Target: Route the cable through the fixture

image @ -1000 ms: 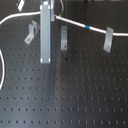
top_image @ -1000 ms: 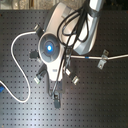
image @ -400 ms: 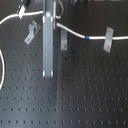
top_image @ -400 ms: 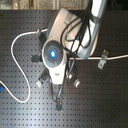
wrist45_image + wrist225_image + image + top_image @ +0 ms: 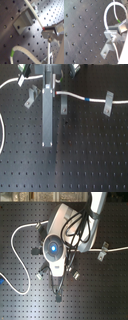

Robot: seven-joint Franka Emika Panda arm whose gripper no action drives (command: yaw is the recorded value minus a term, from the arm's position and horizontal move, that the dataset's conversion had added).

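The white cable (image 5: 75,97) runs from the gripper toward the first exterior view's right. Its blue band (image 5: 87,99) lies just before the right grey clip (image 5: 107,104). More cable (image 5: 10,84) loops off at the first exterior view's left, and shows as a big loop in the second exterior view (image 5: 15,237). My gripper (image 5: 47,143) hangs as one long grey bar between the left clip (image 5: 32,97) and the middle clip (image 5: 64,106). In both wrist views the cable (image 5: 35,15) runs into the closed fingertips (image 5: 111,37), so the gripper is shut on the cable.
Everything sits on a black perforated board (image 5: 90,159). In the second exterior view the arm's body with its blue light (image 5: 52,247) hides two of the clips; one clip (image 5: 102,253) shows at the second exterior view's right. A thicker braided cord with a green band (image 5: 13,52) crosses the first wrist view.
The gripper bar has stretched lower in the first exterior view since one second ago. Since 0.4 s ago it has barely moved. The cable still runs from it to the right clip.
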